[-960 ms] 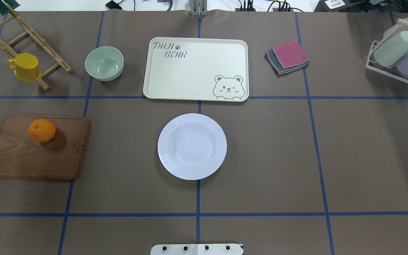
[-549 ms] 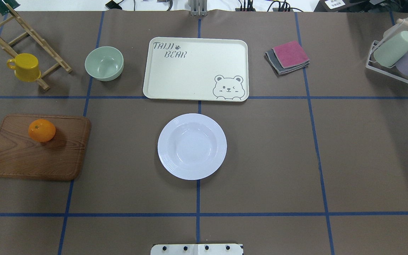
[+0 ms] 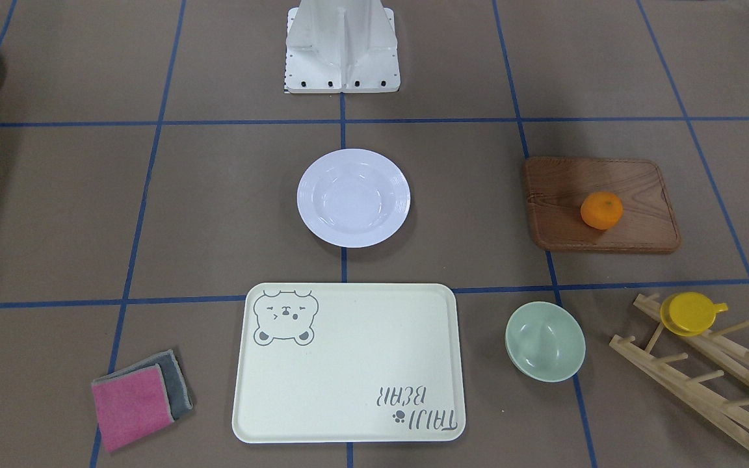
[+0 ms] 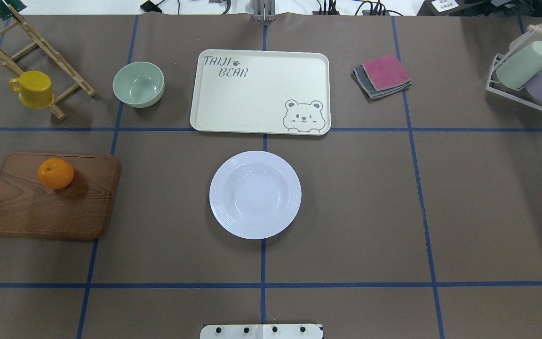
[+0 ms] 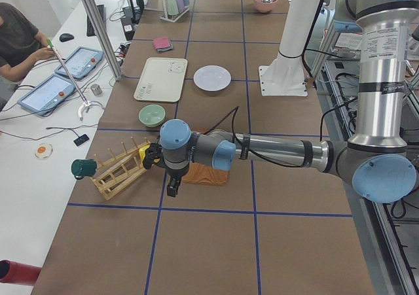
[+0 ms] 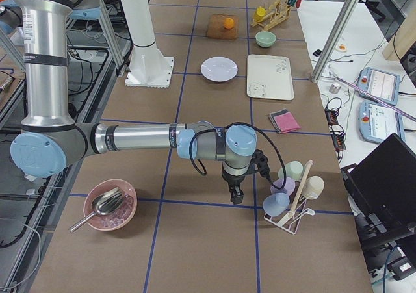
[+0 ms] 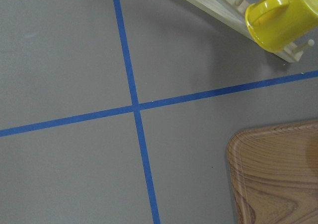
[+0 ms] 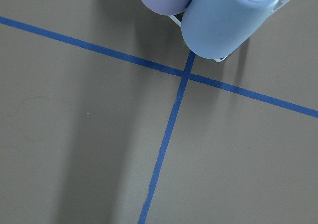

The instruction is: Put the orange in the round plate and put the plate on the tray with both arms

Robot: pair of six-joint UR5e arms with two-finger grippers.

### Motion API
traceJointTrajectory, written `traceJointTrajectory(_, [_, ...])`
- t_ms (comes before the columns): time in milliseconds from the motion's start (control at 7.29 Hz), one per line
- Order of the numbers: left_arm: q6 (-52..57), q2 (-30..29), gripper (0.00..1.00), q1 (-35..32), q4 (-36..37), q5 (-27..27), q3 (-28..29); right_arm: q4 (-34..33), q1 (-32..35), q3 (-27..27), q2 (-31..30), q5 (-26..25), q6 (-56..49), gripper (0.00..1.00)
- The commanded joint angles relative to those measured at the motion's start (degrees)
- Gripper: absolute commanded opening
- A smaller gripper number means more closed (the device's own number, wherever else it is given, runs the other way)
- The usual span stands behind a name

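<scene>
The orange (image 4: 55, 173) rests on a brown wooden board (image 4: 50, 207) at the left of the table. An empty white round plate (image 4: 255, 194) sits at the centre, just nearer me than the cream bear tray (image 4: 259, 92), which is also empty. Neither arm enters the overhead or front views. In the exterior left view my left gripper (image 5: 171, 189) hangs pointing down beside the board's outer end; I cannot tell whether it is open or shut. In the exterior right view my right gripper (image 6: 237, 194) points down near the cup rack (image 6: 292, 195), state likewise unclear. The wrist views show no fingers.
A pale-green bowl (image 4: 138, 84) stands left of the tray. A yellow cup (image 4: 33, 89) hangs on a wooden rack (image 4: 40, 47) at the far left. Folded pink and grey cloths (image 4: 384, 75) lie right of the tray. A pink bowl with a spoon (image 6: 109, 204) sits near the right end.
</scene>
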Motion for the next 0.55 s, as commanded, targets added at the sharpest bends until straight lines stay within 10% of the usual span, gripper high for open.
traceJointTrajectory(0, [0.6, 0.9, 1.0, 0.0, -0.4, -0.1, -0.7, 0.0, -0.2, -0.1, -0.1, 0.0, 0.0, 1.0])
traceJointTrajectory(411, [-0.1, 0.4, 1.0, 0.1, -0.8, -0.1, -0.8, 0.2, -2.2, 0.6, 0.1, 0.1, 0.4, 1.0])
